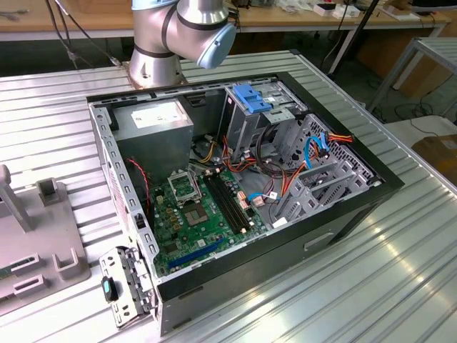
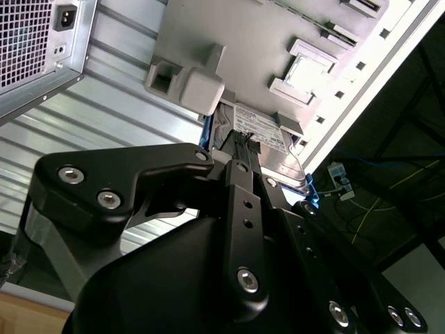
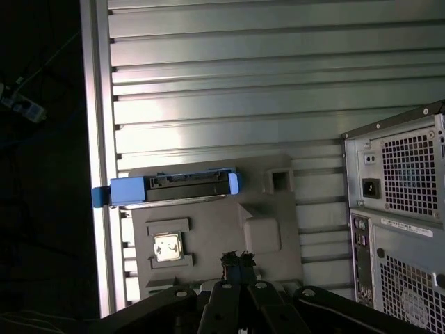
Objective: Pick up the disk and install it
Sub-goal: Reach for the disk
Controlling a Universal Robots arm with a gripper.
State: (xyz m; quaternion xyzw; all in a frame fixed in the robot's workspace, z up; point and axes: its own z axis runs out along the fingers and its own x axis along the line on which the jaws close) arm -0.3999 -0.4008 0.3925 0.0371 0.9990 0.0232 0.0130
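**Operator:** How far along am I?

**Observer:** Hardly started, as I judge it. Begin at the exterior view's left, where the grey fixture point(image 1: 43, 229) rests on the ribbed table point(image 1: 57, 114), just beside the open computer case point(image 1: 335, 236). In the first wrist view your disk point(image 3: 170, 188) stands on its edge in a slot of that fixture. Its blue carrier shows at both ends, and it sits near the table's edge. A small square chip point(image 3: 167, 247) lies in a pocket of the fixture near it.

**Operator:** Have I got hold of the disk?

**Observer:** No. Your gripper point(image 3: 237, 266) hangs over the fixture, apart from the disk, and I see nothing in it. Its fingers are together. In the second wrist view the disk lies beyond the gripper's tip, seated in the fixture.

**Operator:** And the case?

**Observer:** Going rightward in the exterior view, you first meet the green motherboard point(image 1: 193, 214). Then comes the metal drive cage point(image 1: 246, 125), with its fixed blue latch point(image 1: 251, 96) on top. Past that is the perforated bay point(image 1: 328, 171), crossed by orange and blue cables point(image 1: 285, 179). The disk is in the fixture, not in the case, so by my reading you have both the pick and the install left to do.
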